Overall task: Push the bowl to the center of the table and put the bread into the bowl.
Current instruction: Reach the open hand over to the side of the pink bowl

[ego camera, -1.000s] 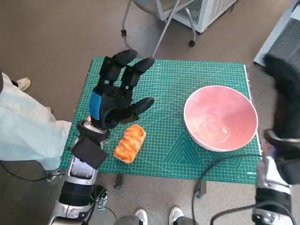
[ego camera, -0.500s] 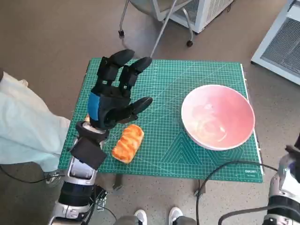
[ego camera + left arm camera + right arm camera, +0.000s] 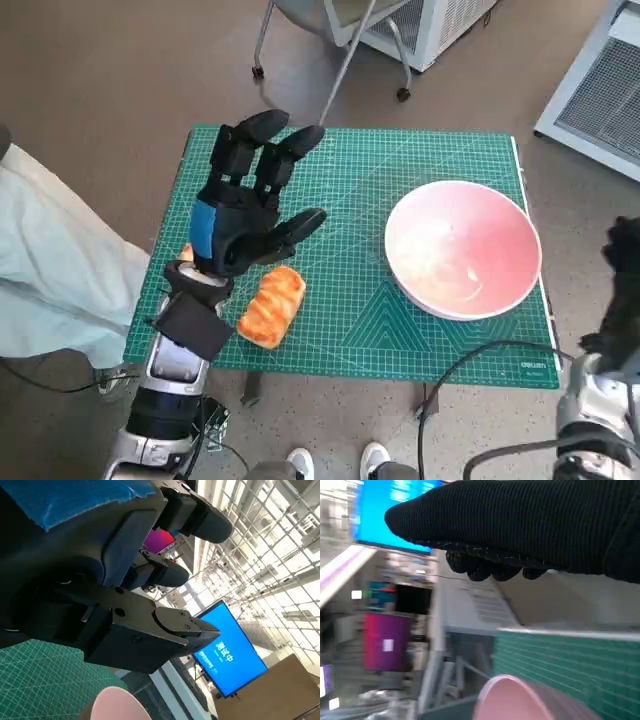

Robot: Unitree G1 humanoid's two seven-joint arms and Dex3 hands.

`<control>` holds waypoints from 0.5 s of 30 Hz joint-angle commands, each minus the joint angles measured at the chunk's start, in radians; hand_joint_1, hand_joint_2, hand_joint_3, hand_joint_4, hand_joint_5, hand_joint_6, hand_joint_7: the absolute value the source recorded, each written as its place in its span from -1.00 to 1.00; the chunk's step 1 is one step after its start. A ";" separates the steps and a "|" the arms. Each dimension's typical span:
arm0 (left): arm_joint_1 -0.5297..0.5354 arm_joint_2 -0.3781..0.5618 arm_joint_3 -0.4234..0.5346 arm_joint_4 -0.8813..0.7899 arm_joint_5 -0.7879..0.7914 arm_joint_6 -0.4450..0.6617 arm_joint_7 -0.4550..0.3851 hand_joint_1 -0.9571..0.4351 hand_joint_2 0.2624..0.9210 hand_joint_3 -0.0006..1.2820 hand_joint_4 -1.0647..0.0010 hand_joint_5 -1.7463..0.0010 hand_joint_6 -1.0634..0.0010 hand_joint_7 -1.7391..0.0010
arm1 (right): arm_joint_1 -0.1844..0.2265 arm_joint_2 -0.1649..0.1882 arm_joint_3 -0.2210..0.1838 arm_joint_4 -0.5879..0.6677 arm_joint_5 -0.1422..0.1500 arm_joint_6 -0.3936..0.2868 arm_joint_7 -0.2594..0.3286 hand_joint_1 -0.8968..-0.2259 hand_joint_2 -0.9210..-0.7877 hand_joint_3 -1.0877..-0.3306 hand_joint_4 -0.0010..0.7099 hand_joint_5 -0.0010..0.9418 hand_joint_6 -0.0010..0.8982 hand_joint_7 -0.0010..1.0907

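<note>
Right hand (image 3: 622, 285) back beside the bowl (image 3: 463, 249) — bread (image 3: 271, 305) unmoved

A broad strip of bare green mat (image 3: 350, 240) lies open between the bread (image 3: 271, 305) at the near left and the pink bowl (image 3: 463, 249) on the right. The left hand (image 3: 245, 205) hangs spread above the bread's far side, crowding that approach. The right hand (image 3: 622, 290) sits off the table's right edge, beside the bowl.
</note>
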 commanded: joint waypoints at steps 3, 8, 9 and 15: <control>-0.007 0.015 0.011 -0.005 0.006 -0.019 0.006 0.33 0.73 -0.60 0.90 0.05 0.90 -0.10 | -0.033 0.070 -0.020 0.043 0.056 0.090 0.038 0.19 -1.00 -0.36 -0.15 -1.00 -0.89 0.26; -0.006 0.024 0.015 -0.003 0.010 -0.023 0.007 0.31 0.75 -0.61 0.89 0.08 0.89 -0.09 | -0.058 0.101 -0.020 0.049 0.068 0.128 0.050 0.20 -1.00 -0.46 -0.18 -1.00 -0.87 0.23; -0.005 0.026 0.016 -0.004 0.011 -0.023 0.007 0.31 0.75 -0.61 0.88 0.08 0.89 -0.09 | -0.066 0.109 -0.020 0.051 0.071 0.136 0.052 0.20 -1.00 -0.47 -0.18 -1.00 -0.87 0.23; 0.005 0.038 0.022 -0.015 0.016 -0.022 0.010 0.29 0.78 -0.64 0.86 0.13 0.87 -0.07 | -0.100 0.140 -0.005 0.060 0.062 0.164 0.047 0.22 -1.00 -0.56 -0.20 -1.00 -0.90 0.30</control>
